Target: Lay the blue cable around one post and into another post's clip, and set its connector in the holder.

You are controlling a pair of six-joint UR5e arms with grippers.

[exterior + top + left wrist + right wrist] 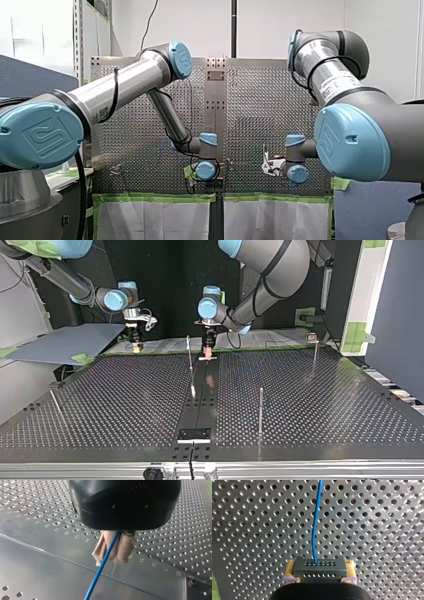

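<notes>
Currently left tool [111, 559] is clamped on the cable [100, 572], right tool [320, 570] on its connector [319, 566], presumably so we control both ends.

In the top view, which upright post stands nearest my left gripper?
The thin post beside the dark middle strip, close by my left gripper; the other three stand clearly farther from it.

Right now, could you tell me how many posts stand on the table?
4, by the top view: one post beside the centre strip, one nearer the camera, one far right, one far left. Others may be hidden.
</notes>
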